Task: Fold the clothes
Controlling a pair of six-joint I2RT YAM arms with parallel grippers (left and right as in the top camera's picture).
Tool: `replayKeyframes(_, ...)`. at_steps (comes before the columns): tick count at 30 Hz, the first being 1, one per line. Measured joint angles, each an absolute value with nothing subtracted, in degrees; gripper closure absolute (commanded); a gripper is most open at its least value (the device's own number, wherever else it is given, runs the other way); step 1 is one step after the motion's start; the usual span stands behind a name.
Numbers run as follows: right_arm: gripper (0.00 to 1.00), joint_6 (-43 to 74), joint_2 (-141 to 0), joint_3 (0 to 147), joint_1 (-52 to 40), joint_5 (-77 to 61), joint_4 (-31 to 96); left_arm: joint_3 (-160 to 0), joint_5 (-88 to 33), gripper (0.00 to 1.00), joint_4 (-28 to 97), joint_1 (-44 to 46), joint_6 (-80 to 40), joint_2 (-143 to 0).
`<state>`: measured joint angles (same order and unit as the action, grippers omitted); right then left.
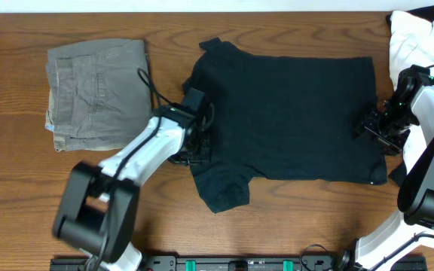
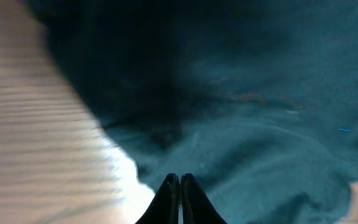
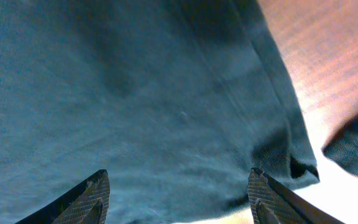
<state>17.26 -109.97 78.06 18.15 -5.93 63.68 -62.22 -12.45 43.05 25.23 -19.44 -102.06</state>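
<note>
The black T-shirt [image 1: 292,113] lies spread flat on the wooden table [image 1: 292,218], collar to the left and hem to the right, both short sleeves sticking out. My left gripper [image 1: 191,150] sits low at the shirt's left edge between collar and near sleeve. In the left wrist view its fingertips [image 2: 180,177] are pressed together over the fabric's [image 2: 260,124] border, with nothing seen between them. My right gripper [image 1: 371,126] hovers over the hem on the right. Seen from the right wrist, it [image 3: 178,174] stands wide open above the cloth [image 3: 135,93] near a hem corner.
Folded grey-green trousers [image 1: 96,86] lie at the back left, close to the left arm. A white garment [image 1: 417,38] is bunched at the back right corner, behind the right arm. Bare wood shows along the front edge.
</note>
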Motion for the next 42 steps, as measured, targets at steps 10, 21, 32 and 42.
replayKeyframes(10, 0.30, 15.64, -109.97, 78.06, 18.15, -7.33, 62.13, -62.54, -16.53, 0.94, 48.01, 23.73, -19.51, -107.42)
replayKeyframes(21, 0.32, 14.90, -109.97, 78.06, 18.15, -7.51, 61.25, -62.26, -14.24, 0.94, 54.48, 23.09, -19.20, -107.98)
replayKeyframes(32, 0.29, 5.82, -110.00, 87.18, 15.88, -14.22, 62.24, -80.71, -4.95, 0.94, 57.58, 22.11, -17.78, -94.32)
replayKeyframes(42, 0.09, 1.43, -109.97, 104.49, -4.80, -16.23, 41.89, -86.96, -0.03, 0.63, 54.98, 11.73, -17.78, -85.95)
